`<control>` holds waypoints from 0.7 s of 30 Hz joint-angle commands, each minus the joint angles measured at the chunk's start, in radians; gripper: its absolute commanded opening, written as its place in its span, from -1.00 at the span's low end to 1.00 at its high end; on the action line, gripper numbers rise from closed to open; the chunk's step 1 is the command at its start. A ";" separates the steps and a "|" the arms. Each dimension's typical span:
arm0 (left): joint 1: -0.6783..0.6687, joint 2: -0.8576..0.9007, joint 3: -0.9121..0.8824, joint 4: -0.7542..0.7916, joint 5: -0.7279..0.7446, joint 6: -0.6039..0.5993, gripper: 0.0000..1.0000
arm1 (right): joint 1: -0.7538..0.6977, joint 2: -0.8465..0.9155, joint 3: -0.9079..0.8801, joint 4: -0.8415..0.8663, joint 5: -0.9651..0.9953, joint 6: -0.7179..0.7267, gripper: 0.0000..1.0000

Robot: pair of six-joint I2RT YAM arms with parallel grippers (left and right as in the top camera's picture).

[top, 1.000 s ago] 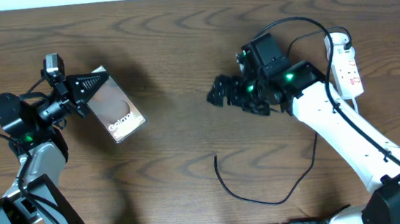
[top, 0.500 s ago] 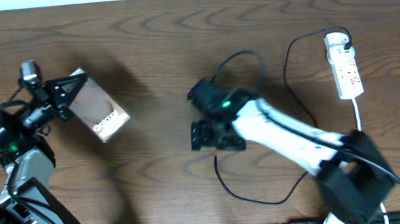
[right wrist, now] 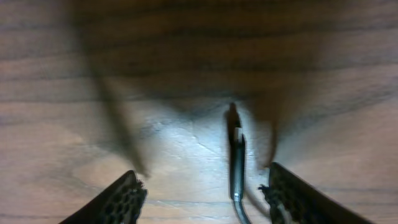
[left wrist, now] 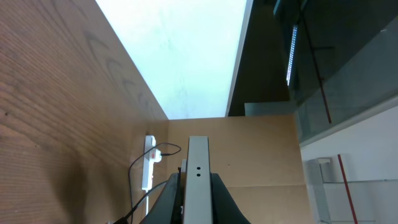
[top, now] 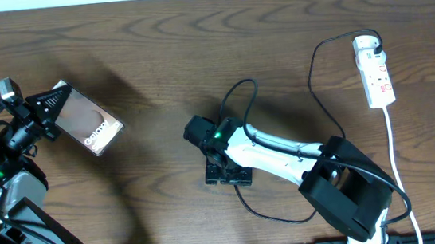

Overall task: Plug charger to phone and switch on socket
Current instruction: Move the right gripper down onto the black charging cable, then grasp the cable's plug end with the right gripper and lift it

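Two fingers of the right gripper (right wrist: 204,177) are held apart low over the table (top: 154,48). The plug tip of the charger (right wrist: 236,155) lies between them, not yet touched, and nearer to the finger on the right of the wrist picture. The step in hand is judged to be the picking up of this tip. It would be done well if the gripper is first shifted a little, so that the tip is centred. The plug should then be clamped just behind its end, with some of it left free for the port. The tip's long axis runs away from the wrist camera, and the tip points toward the far edge. Further left, the phone (top: 90,128) is clamped at one end by the left gripper (top: 55,112). Its long axis lies diagonally, and the lettered end points toward the table's middle. Farthest, at the right, the socket (top: 376,75) lies untouched.
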 commanded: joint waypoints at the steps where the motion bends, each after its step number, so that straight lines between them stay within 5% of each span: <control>1: 0.005 -0.016 0.021 0.005 0.005 -0.013 -0.86 | 0.011 0.007 -0.016 -0.004 0.022 0.037 0.08; 21: 0.005 -0.016 0.021 0.005 0.021 -0.012 -0.85 | 0.018 0.007 -0.028 0.005 0.025 0.041 -0.93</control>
